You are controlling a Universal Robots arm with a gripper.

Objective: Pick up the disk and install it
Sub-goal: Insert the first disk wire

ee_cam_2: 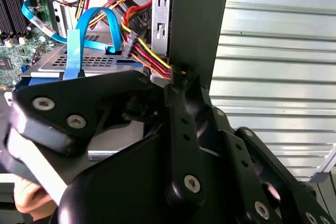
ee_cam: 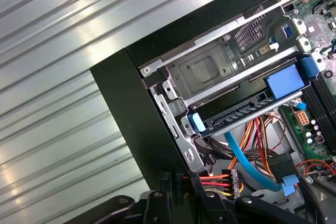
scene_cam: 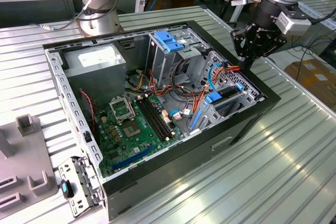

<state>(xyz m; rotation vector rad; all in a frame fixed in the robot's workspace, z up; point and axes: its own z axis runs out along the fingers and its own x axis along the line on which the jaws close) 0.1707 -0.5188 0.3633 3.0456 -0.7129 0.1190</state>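
Observation:
The disk [scene_cam: 223, 97] lies flat in the drive bay at the corner of the open computer case [scene_cam: 157, 174], toward the exterior view's right. Its grey metal carrier frames it. In the first wrist view the disk [ee_cam: 239, 113] shows edge-on between two blue clips, with a light blue data cable beneath it. My gripper [scene_cam: 247, 62] hangs just above the case's black wall beside that bay, partly open and holding a bundle of wires. In both wrist views the gripper [ee_cam_2: 176, 85] [ee_cam: 181, 184] is close to a power connector [ee_cam: 232, 180] with red, yellow and black wires.
Inside the case are a tall grey cage with a blue handle [scene_cam: 168, 40], a grey box with a white sticker [scene_cam: 97, 59], the motherboard [scene_cam: 131, 124] and loose cables. A second arm's base [scene_cam: 100, 19] stands behind. A grey fixture [scene_cam: 26, 166] sits on the ribbed table.

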